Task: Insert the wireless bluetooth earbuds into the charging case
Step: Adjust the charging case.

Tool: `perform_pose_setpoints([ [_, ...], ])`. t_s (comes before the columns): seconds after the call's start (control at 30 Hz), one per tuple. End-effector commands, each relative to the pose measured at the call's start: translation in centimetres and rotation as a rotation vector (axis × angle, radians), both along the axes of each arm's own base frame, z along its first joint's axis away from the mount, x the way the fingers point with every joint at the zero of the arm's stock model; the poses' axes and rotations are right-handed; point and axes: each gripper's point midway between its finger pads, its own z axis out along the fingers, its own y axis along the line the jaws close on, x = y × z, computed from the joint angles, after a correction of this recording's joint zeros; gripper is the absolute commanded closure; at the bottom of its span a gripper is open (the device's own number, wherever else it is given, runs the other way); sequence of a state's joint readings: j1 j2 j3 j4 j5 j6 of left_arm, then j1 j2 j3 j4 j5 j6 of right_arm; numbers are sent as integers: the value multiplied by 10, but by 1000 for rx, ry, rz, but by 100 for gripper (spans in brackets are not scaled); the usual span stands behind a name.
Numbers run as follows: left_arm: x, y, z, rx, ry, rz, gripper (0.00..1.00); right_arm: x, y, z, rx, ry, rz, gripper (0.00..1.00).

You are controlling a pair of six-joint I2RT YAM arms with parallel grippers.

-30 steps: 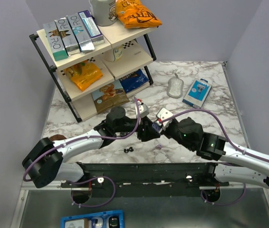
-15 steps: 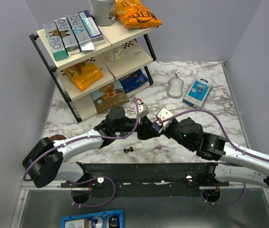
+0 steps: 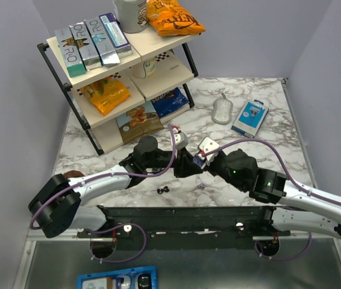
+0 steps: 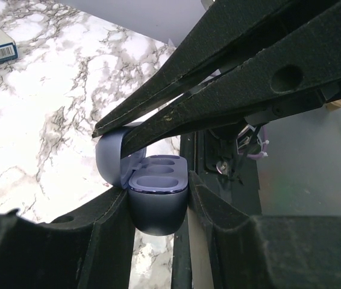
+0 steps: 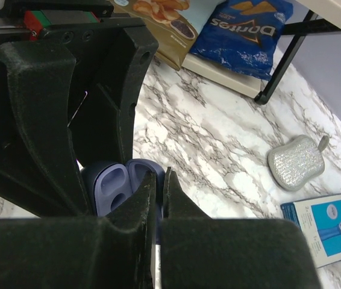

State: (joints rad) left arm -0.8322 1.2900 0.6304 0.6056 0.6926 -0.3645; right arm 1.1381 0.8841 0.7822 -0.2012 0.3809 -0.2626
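**Left gripper closed onto the case, right gripper pinching its lid**

Since a second ago the left gripper (image 4: 158,195) has narrowed from a loose stance to a grip: its two fingers now press on either side of the blue-grey charging case (image 4: 157,212), which sits between their tips with its two wells exposed. The right gripper (image 5: 162,180) meets it head-on from the opposite side, jaws nearly together, nipping the rim of the raised lid (image 4: 109,159) just above the left fingers. The wireless bluetooth earbuds (image 3: 163,190) lie together on the marble table (image 3: 291,156), apart from the case, back behind the left gripper toward the arm bases, close beside the left forearm.
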Motion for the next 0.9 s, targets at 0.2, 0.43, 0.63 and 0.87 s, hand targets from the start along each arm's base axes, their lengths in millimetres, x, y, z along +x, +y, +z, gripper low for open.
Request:
perform_pose_setpoints([
  [0.2,3,3,3,-43,-60,18,100,-10,4,10,69,19,33,68],
  [0.43,6,6,4,-63,-79,53,100,-11,-3,34,144,5,12,56],
  [0.63,20,19,6,-111,-154,196,100,7,-46,63,358,17,-276,35],
  [0.87,12,22,13,-134,-381,397,100,14,-75,22,528,205,-549,29],
])
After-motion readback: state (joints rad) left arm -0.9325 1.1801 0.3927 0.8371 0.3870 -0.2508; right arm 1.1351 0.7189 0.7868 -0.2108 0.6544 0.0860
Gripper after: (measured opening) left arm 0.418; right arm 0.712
